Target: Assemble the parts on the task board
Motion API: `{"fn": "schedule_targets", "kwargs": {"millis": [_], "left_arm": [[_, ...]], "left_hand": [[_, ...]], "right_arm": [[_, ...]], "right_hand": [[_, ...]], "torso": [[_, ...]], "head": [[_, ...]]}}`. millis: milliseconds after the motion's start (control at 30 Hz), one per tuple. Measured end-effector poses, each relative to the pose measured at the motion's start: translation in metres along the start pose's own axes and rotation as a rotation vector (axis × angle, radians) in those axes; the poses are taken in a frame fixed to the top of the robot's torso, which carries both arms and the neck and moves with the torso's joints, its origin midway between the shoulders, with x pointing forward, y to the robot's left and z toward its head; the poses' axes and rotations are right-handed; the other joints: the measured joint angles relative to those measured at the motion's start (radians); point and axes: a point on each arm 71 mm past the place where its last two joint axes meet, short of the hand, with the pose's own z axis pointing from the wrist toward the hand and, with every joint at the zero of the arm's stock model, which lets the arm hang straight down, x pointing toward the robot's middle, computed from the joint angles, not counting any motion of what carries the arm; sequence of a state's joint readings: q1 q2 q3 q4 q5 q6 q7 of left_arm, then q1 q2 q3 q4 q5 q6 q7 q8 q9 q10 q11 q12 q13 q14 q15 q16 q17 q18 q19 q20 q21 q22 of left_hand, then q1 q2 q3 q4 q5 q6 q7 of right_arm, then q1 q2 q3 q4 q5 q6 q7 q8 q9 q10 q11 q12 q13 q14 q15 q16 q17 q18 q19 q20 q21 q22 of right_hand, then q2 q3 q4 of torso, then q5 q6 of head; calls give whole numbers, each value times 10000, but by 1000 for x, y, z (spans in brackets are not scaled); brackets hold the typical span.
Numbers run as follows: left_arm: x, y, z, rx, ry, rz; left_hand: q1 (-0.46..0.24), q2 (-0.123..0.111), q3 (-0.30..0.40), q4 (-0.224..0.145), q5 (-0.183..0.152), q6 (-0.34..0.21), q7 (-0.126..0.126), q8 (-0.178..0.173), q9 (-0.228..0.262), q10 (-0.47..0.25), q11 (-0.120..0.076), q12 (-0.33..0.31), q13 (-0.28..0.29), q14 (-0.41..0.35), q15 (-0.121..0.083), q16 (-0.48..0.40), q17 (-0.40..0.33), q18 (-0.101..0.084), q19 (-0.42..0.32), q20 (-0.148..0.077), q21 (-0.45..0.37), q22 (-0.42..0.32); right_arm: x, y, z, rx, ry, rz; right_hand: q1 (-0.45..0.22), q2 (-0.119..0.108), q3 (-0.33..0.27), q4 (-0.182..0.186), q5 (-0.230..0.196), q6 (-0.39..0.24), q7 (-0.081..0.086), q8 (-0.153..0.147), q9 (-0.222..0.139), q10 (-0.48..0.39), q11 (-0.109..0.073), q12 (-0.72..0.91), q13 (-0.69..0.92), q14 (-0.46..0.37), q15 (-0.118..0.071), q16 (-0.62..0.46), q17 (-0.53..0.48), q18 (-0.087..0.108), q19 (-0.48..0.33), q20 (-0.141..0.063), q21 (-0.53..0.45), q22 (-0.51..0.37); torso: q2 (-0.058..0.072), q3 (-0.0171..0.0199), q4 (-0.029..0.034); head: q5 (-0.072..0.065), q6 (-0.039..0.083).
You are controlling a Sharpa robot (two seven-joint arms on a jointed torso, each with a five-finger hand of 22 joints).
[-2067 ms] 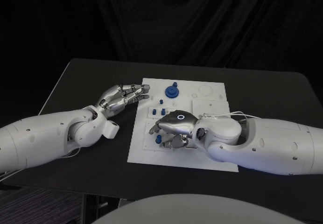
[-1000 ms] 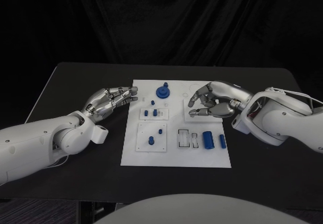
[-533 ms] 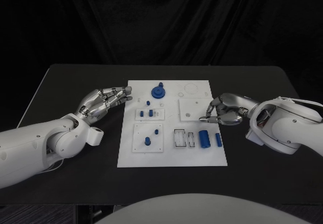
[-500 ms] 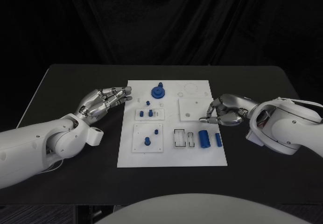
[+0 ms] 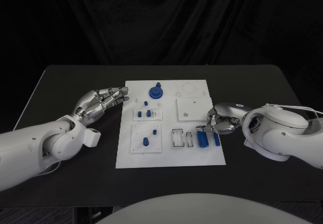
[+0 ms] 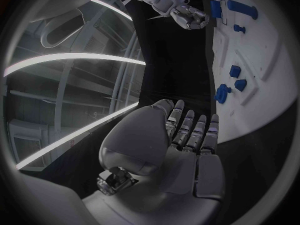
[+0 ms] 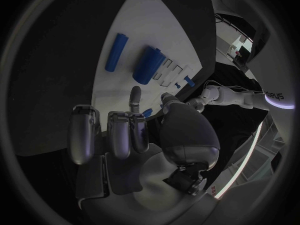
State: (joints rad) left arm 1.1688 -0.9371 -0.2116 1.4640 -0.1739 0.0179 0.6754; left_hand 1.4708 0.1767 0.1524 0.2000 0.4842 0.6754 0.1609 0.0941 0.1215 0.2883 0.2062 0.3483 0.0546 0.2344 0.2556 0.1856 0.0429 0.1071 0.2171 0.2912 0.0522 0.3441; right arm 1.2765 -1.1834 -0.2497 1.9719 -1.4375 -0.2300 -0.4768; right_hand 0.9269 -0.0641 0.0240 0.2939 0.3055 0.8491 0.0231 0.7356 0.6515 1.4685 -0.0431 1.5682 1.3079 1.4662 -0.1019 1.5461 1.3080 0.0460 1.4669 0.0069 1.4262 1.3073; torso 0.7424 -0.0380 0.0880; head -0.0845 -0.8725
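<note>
Blue plastic parts lay across the white task board [image 5: 172, 158] on the black table [image 5: 269, 88]. We judged the assembly partly done: a round blue gear [image 5: 156, 92] stood seated, two blue cylinders [image 5: 203, 139] lay loose. Our right hand [image 5: 220, 122] hovered beside them, fingers curled, holding nothing; our left hand [image 5: 101, 100] waited, fingers apart.

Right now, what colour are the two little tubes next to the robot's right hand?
Blue. The two cylinders lie on the white task board, clearest in the right wrist view.
</note>
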Motion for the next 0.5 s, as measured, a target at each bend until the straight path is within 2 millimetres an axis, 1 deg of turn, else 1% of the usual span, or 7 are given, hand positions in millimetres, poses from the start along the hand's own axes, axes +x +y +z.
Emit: {"fn": "schedule_targets", "kwargs": {"millis": [67, 200, 500], "left_arm": [[0, 0, 0, 2, 8, -2], [0, 0, 1, 2, 11, 0], [-2, 1, 1, -35, -8, 16]], "left_hand": [[0, 0, 0, 0, 0, 0, 0, 0, 0, 0, 0, 0, 0, 0, 0, 0, 0, 0, 0, 0, 0, 0], [0, 0, 56, -1, 0, 0, 0, 0, 0, 0, 0, 0, 0, 0, 0, 0, -1, 1, 0, 0, 0, 0], [0, 0, 56, -1, 0, 0, 0, 0, -1, 0, 0, 0, -1, 0, 0, 0, -2, 1, 0, 0, 0, -22]], "right_arm": [[3, 1, 0, 34, 86, -201], [7, 3, 1, 94, 207, -487], [11, 7, 4, 135, 357, -888]], "right_hand": [[79, -77, 122, -8, 0, -1, 1, 0, 113, 0, 0, 0, 0, 0, 0, 0, 0, 1, 0, 0, 0, 0], [130, -127, 199, -22, 0, -3, 3, 0, 215, 0, 0, 0, 0, 0, 1, -1, -1, 1, 0, 0, 0, 0], [140, -137, 261, -15, -42, -3, 4, 39, 284, -1, 1, 0, -1, -1, 5, -2, -1, 3, 0, 1, -1, 0]], "torso": [[0, 4, -7], [-3, 11, -25], [-12, 20, -32]], "head": [[1, 0], [21, 0], [35, 0]]}}
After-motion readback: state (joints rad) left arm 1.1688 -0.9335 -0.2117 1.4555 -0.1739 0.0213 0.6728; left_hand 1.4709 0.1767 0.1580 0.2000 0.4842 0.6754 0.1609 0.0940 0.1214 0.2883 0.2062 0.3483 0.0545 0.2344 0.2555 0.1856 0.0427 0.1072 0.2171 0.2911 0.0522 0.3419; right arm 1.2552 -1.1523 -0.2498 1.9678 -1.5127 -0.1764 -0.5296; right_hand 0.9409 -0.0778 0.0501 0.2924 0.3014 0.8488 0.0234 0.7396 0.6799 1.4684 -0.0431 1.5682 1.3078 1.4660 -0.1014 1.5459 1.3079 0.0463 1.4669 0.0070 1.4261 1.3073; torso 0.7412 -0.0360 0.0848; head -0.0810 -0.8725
